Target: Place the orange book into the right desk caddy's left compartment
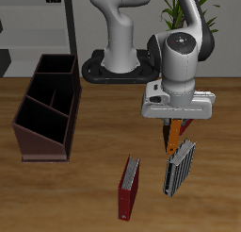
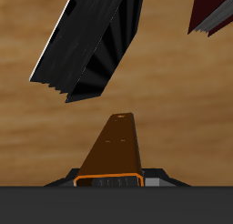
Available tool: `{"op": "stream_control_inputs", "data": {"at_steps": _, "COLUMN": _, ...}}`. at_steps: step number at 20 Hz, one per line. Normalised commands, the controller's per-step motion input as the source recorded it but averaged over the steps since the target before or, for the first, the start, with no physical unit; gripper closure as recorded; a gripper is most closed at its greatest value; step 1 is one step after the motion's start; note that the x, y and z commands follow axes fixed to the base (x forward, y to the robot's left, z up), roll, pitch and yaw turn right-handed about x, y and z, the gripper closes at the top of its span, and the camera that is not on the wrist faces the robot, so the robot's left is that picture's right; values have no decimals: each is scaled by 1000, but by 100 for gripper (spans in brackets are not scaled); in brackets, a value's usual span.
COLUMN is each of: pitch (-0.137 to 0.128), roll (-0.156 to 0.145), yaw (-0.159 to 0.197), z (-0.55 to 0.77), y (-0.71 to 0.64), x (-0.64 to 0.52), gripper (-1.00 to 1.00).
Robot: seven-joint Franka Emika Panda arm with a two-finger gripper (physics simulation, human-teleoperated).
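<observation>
Item: orange book (image 1: pixel 169 135), thin, seen in the exterior view as a narrow orange strip hanging just below the gripper (image 1: pixel 175 128), right of frame centre; in the wrist view its orange cover (image 2: pixel 118 146) runs straight out from between the jaws, which pinch it at one end. It appears lifted off the table (image 1: pixel 94 193), though contact at its low end cannot be ruled out. Item: caddy (image 1: pixel 47 108), dark maroon, at the left of the exterior frame, well apart from the book; its compartments show nothing inside as far as visible. Item: black-and-grey book (image 1: pixel 179 167), just below the gripper in the exterior frame, near the orange book; whether they touch cannot be told. Item: dark red book (image 1: pixel 128 188), lower centre, apart from the others. Status, as a judgement: grasp done, lift begun or done; remaining are the carry across to the caddy, lining the book up over the left compartment, lowering and release.
</observation>
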Motion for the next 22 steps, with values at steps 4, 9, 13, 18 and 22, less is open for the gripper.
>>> {"op": "stream_control_inputs", "data": {"at_steps": 4, "pitch": -19, "roll": 18, "yaw": 85, "z": 245, "y": -208, "x": -130, "gripper": 100}}
{"op": "stream_control_inputs", "data": {"at_steps": 9, "pitch": -59, "roll": -7, "yaw": 113, "z": 374, "y": -295, "x": -210, "gripper": 100}}
{"op": "stream_control_inputs", "data": {"at_steps": 13, "pitch": -37, "roll": -13, "yaw": 59, "z": 482, "y": -472, "x": -175, "gripper": 100}}
{"op": "stream_control_inputs", "data": {"at_steps": 18, "pitch": -16, "roll": -38, "yaw": 21, "z": 403, "y": -447, "x": -129, "gripper": 100}}
{"op": "stream_control_inputs", "data": {"at_steps": 22, "pitch": 7, "roll": -37, "yaw": 19, "z": 372, "y": -374, "x": -94, "gripper": 100}}
